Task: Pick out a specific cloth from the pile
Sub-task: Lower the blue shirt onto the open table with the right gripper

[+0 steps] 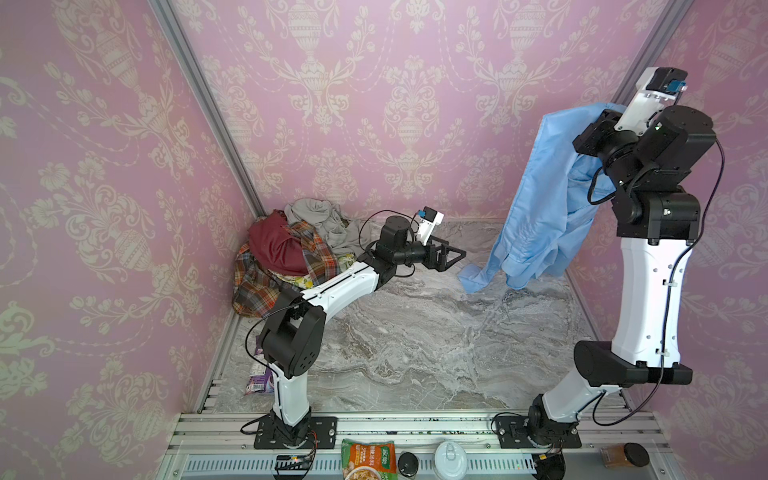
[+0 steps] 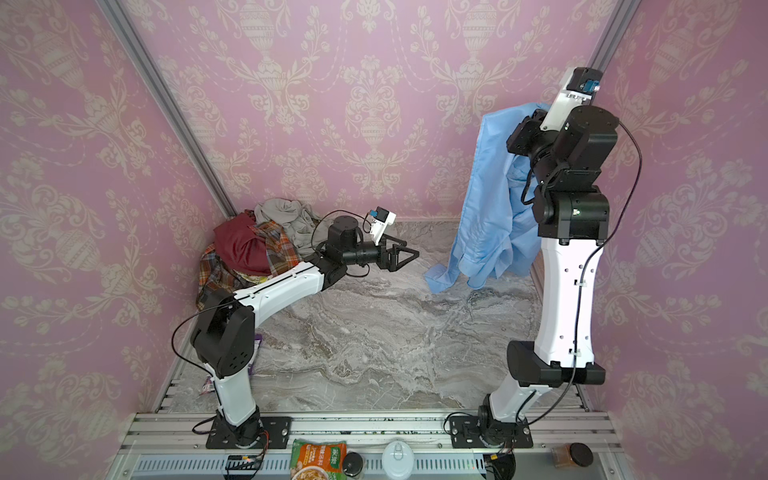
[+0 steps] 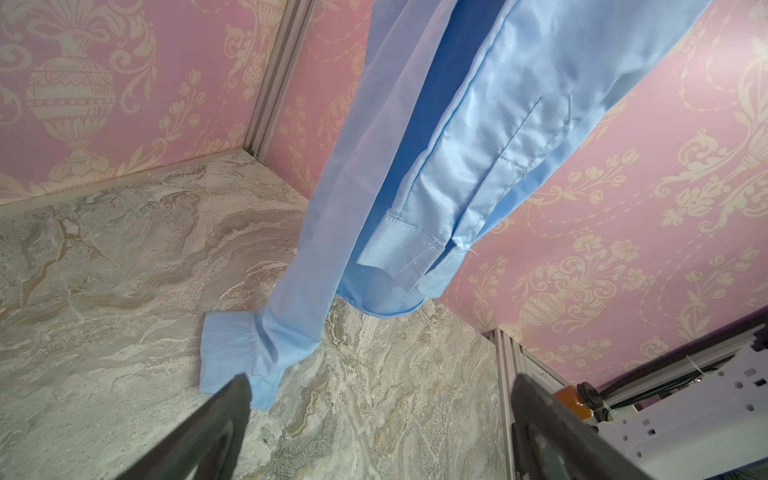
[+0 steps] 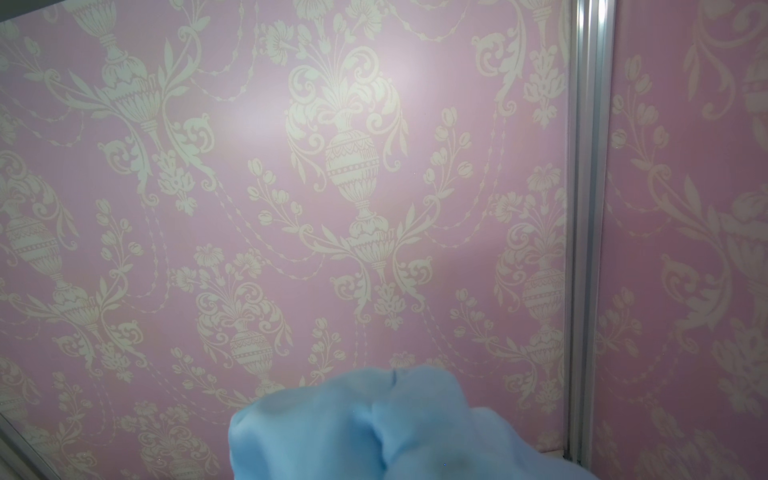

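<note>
because the right hand (image 1: 593, 134) clamps the cloth (image 1: 536, 199) up high, it hangs clear of the pile (image 1: 286, 257), one cuff (image 3: 232, 353) touching the desk (image 1: 415, 340); left hand (image 1: 451, 257) wide, empty.

left hand (image 1: 453, 255): low, spread wide | right hand (image 1: 588, 135): raised high, clamped

Camera setup

Steeply down from high over the front rail (image 1: 415, 426) in both top views, sharing the whole marble tabletop (image 1: 415, 332). Left wrist: low, looking past the left gripper (image 3: 382, 380) up at the sky-blue shirt (image 3: 478, 145). Right wrist: close on the pink wallpapered wall (image 4: 291, 208).
</note>
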